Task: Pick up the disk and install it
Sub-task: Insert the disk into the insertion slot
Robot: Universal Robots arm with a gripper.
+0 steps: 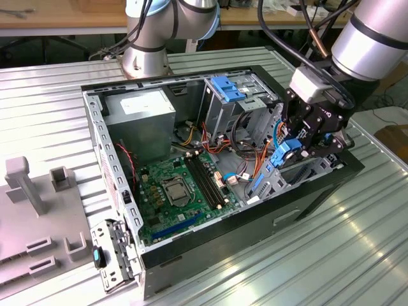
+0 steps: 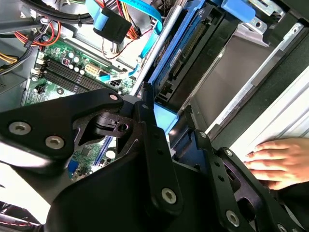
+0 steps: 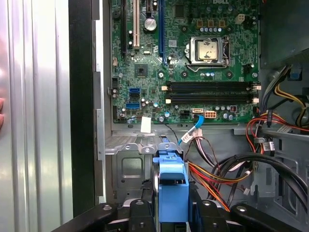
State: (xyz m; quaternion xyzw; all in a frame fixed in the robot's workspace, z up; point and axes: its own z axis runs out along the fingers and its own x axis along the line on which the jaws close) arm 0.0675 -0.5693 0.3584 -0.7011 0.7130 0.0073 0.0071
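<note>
The disk (image 1: 282,158), a dark drive in a bright blue carrier frame, stands on edge at the drive bay on the exterior view's right side of the open computer case (image 1: 115,191). My gripper (image 1: 311,141) is shut on it from above, with black fingers on both sides of the blue end tab. In the first wrist view the blue tab of the disk (image 3: 172,189) sits between my gripper's (image 3: 172,215) fingers (image 3: 140,212), above the grey metal bay. In the second wrist view the disk (image 2: 186,58) runs along the bay wall, its blue end in my gripper (image 2: 170,126).
The motherboard (image 1: 175,191) lies on the case floor. A grey power supply box (image 1: 140,118) and a light-blue bracket (image 1: 226,88) sit at the back. Coloured cables (image 3: 227,169) crowd the bay. A person's hand (image 2: 274,162) rests on the ribbed table beside the case.
</note>
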